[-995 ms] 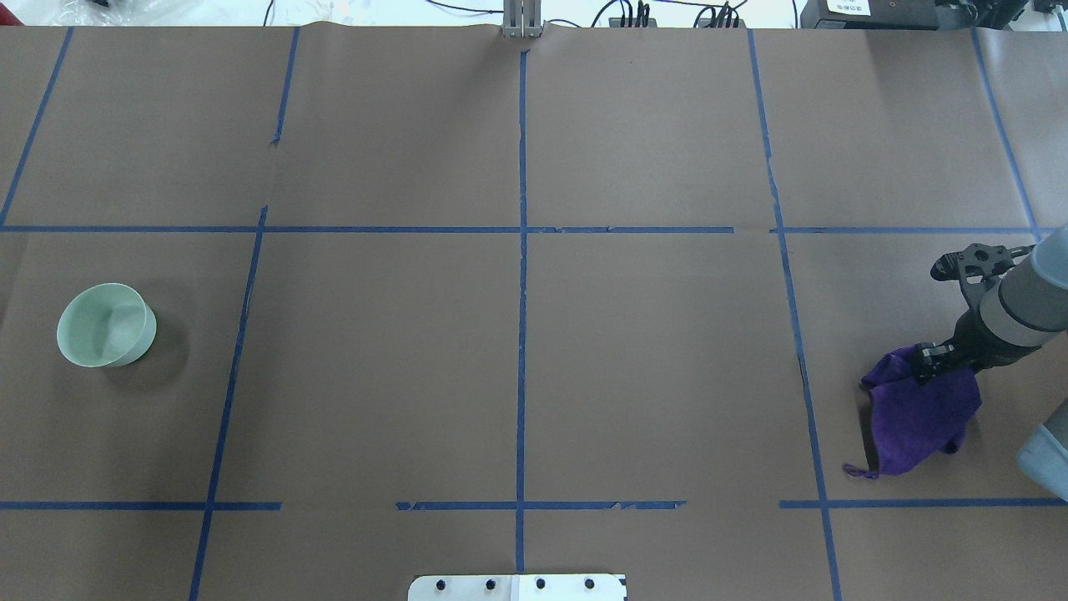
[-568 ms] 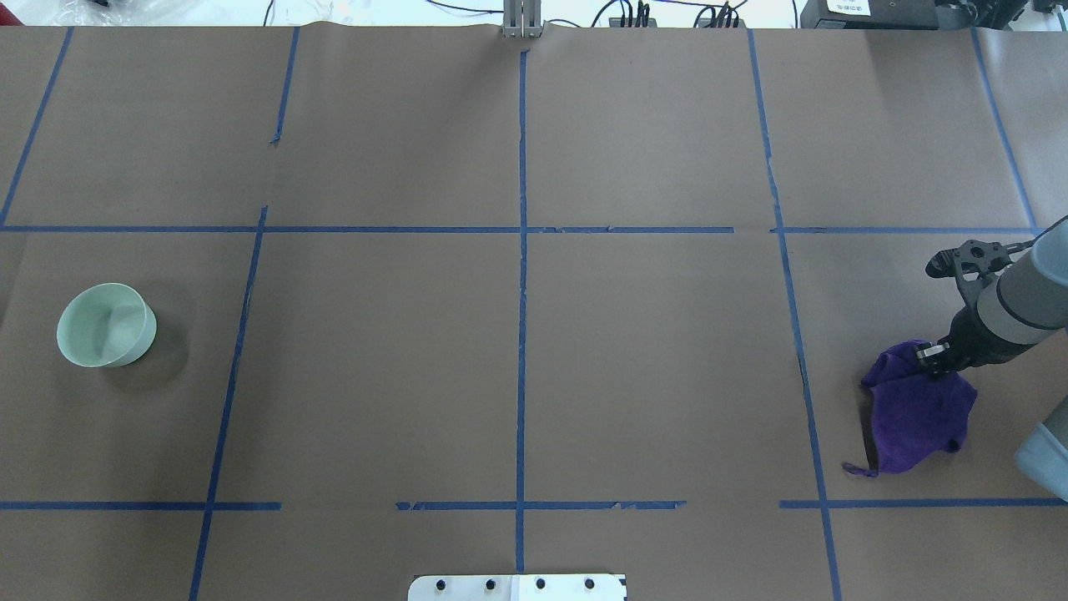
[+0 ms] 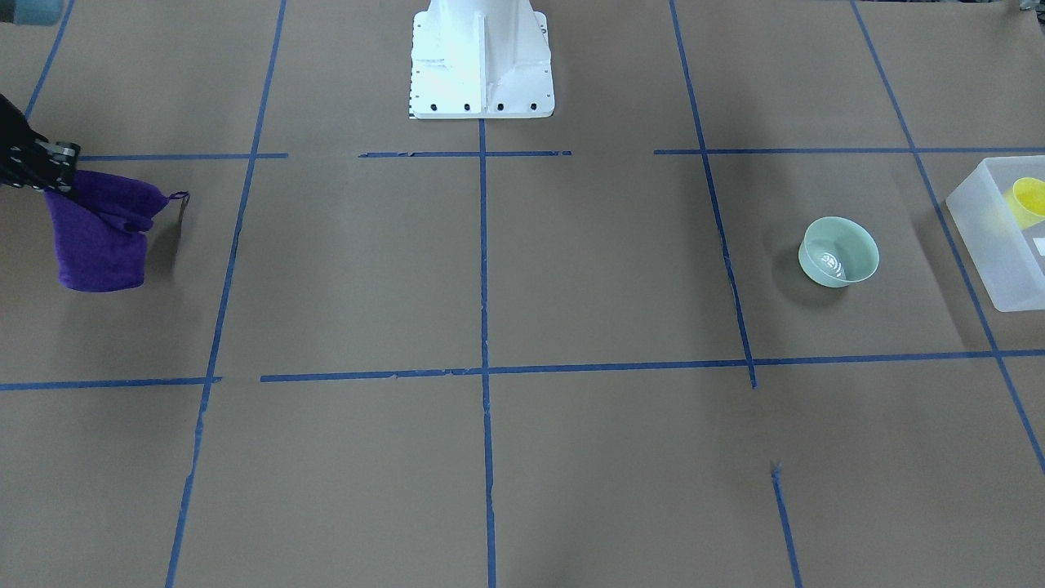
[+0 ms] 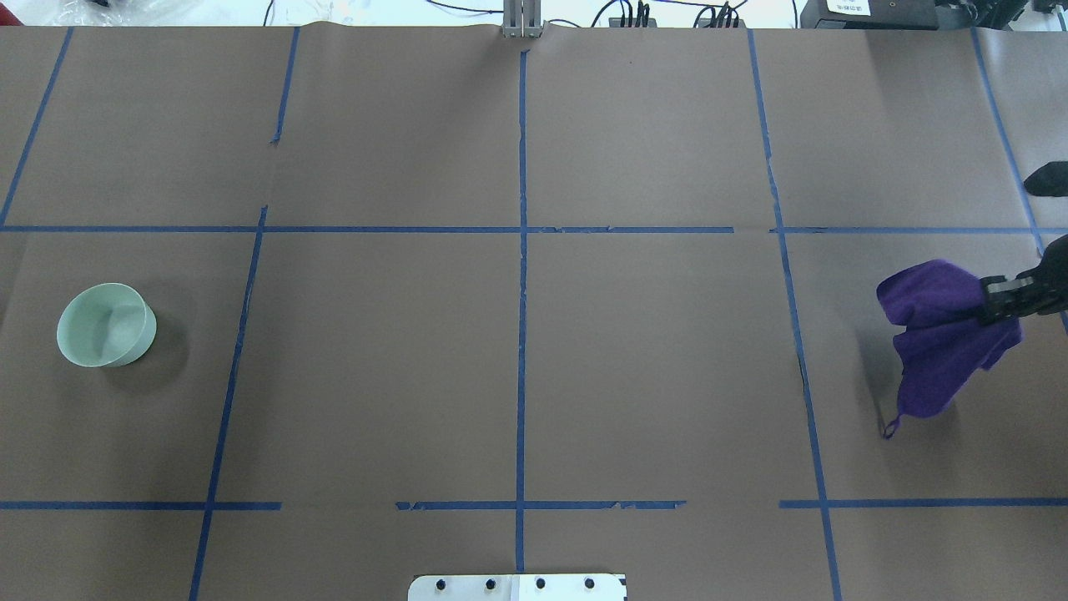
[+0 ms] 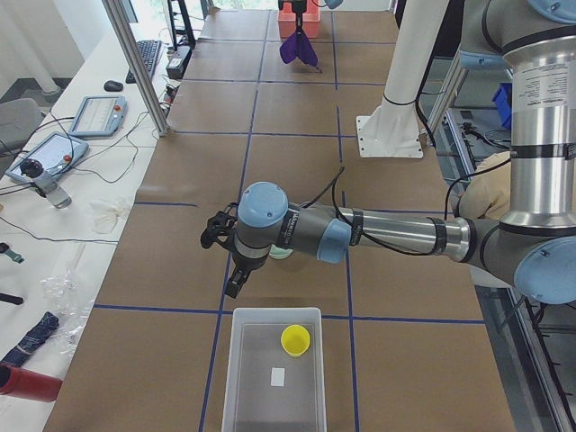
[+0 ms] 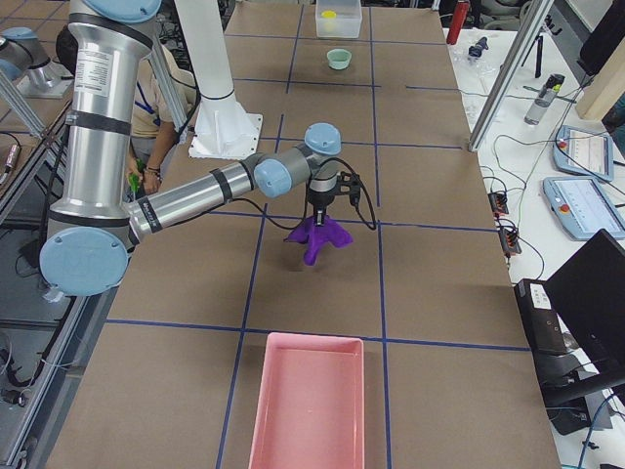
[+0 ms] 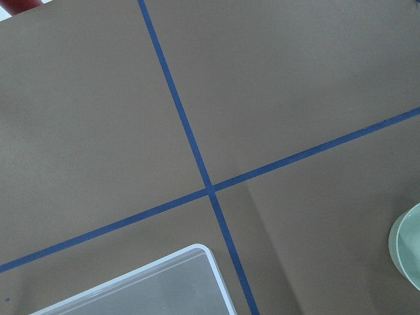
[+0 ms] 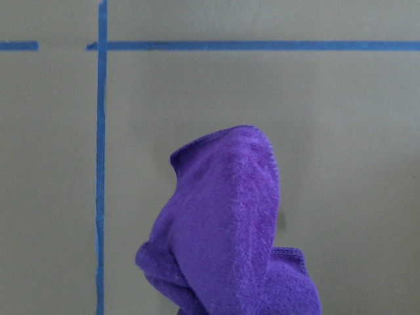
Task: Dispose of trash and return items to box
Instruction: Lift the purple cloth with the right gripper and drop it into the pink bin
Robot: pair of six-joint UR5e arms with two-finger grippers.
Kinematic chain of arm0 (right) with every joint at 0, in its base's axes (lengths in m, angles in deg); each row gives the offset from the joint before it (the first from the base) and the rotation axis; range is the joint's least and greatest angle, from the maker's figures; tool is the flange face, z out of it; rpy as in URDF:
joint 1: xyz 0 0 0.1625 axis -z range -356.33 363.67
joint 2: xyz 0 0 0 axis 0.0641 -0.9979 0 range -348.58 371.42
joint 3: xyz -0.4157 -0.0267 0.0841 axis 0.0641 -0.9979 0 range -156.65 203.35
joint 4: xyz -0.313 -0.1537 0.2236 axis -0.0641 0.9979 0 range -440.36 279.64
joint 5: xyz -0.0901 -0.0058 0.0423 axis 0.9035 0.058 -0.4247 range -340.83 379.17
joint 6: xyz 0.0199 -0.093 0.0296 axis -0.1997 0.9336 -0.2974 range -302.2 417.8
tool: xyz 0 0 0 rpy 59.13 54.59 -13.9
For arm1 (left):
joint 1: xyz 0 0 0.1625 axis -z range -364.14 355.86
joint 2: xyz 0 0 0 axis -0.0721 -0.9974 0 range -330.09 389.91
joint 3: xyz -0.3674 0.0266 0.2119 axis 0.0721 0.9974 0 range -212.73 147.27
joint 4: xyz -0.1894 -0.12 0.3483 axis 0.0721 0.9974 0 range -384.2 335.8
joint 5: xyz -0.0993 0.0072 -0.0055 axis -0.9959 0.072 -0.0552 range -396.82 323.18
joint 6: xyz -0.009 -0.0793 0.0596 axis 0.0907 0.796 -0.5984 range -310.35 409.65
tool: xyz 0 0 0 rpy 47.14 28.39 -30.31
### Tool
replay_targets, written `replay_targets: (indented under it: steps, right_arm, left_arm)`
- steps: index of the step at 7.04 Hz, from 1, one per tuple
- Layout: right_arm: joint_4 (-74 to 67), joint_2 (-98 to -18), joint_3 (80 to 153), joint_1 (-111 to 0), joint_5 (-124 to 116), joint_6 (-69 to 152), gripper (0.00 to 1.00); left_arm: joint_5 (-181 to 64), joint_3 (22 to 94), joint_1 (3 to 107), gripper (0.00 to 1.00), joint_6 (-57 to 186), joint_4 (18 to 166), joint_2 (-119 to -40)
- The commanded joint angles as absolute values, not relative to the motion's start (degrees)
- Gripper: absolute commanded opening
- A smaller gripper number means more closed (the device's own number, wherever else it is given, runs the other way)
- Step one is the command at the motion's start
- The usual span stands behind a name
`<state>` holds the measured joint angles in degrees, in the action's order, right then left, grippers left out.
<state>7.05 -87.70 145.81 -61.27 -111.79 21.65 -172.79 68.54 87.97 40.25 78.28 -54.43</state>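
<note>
My right gripper [image 4: 999,295] is shut on a purple cloth [image 4: 943,351] and holds it hanging above the table at the right edge; it also shows in the front view [image 3: 98,237], the right side view [image 6: 317,237] and the right wrist view [image 8: 230,230]. The frosted white box [image 3: 992,245] stands at the table's left end with the yellow cup [image 3: 1029,200] and a white label inside. My left gripper [image 5: 234,281] hovers just before the box [image 5: 270,396]; I cannot tell whether it is open or shut.
A pale green bowl [image 4: 106,325] stands on the left part of the table, near the box [image 7: 151,282]. A pink tray [image 6: 308,401] lies at the table's right end. The robot's white base [image 3: 482,57] is at the table's near edge.
My right gripper has lifted the purple cloth off the table and carried it farther from the robot's base and a little rightward. The bowl has not moved.
</note>
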Motion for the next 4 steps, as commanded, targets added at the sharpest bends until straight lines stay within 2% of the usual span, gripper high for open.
replay_targets:
  steps: [1,3,4]
  right_arm:
    - [17.0,-87.7,146.8,-80.6,-119.6,40.4,0.0]
    - [23.3,-87.0,136.4,-95.7,-115.4,67.7,0.0]
    - [23.3,-85.1,132.0,-97.9,-110.1,75.7,0.0]
  left_arm:
    - [-174.3,68.4,88.0,1.0,40.2,78.4,-54.4]
    - [-174.4,68.3,87.9,1.0,40.2,78.5,-54.4]
    - [-174.4,68.2,87.9,1.0,40.2,78.5,-54.4]
